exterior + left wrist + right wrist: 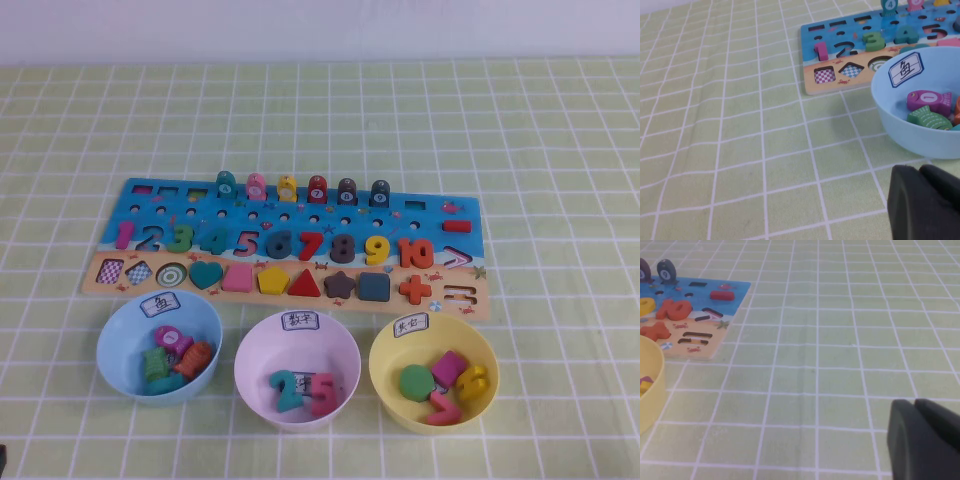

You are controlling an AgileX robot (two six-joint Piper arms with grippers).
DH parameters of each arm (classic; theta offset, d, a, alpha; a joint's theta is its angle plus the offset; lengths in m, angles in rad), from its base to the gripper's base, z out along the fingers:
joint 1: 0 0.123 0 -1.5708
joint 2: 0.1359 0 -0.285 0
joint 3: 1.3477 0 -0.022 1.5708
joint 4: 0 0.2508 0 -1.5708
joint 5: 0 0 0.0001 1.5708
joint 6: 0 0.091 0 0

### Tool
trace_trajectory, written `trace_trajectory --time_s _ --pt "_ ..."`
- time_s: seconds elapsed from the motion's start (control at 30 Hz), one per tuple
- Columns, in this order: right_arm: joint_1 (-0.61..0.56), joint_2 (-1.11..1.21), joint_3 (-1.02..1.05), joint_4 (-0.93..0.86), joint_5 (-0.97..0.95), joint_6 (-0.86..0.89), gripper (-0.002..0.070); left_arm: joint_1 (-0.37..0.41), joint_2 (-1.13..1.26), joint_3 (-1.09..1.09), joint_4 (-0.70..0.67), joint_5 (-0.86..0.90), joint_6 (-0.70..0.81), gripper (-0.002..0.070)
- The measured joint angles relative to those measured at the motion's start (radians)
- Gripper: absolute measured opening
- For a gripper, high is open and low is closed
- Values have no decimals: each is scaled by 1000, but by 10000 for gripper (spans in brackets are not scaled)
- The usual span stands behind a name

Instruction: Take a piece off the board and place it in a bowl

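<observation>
My right hand [925, 440] is closed with nothing between its fingers, and it rests low over the green checked cloth of the surface [840, 340], near the right edge and well apart from everything. My left hand [925, 205] is parked in the same way on the left side, just beside the light blue round plastic bowl [920, 125]; I cannot tell if it is wide or narrow. Only a bit of the left hand appears in the high view, at the bottom left corner, so I judge that both wait at their start places and no reach has begun.

Going outward from the right hand, the first thing is the yellow round plastic bowl [433, 385], at the front right. The pale pink round plastic bowl [297, 370] with the small white label on its rim stands in the middle of the front row, between the yellow one and the blue one. It holds some number pieces already, which I think is why it is the goal.

Behind the three bowls lies the long wooden puzzle board [150, 205], blue above and tan below. The flat orange-red wooden number "10" [415, 253] sits in its slot at the right end of the number row, just beside the yellow "9" [377, 249] and above the red plus sign [415, 288]. It is on my right side, so the right hand seems the natural one to take it.
</observation>
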Motion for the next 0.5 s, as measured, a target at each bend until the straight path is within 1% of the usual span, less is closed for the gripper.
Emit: trace_trajectory --time_s 0.13,0.23,0.33,0.37,0.43,0.5 --pt "0 0 0 21 0 0 -17 0 0 0 0 0 0 -4" --pt "0 0 0 149 0 0 -17 0 0 0 0 0 0 -4" --pt "0 0 0 384 0 0 -17 0 0 0 0 0 0 -4" --pt "0 0 0 509 0 0 -17 0 0 0 0 0 0 -4" --pt "0 0 0 686 -3 0 -17 0 0 0 0 0 0 -4" --pt "0 0 0 903 -14 0 -17 0 0 0 0 0 0 -4"
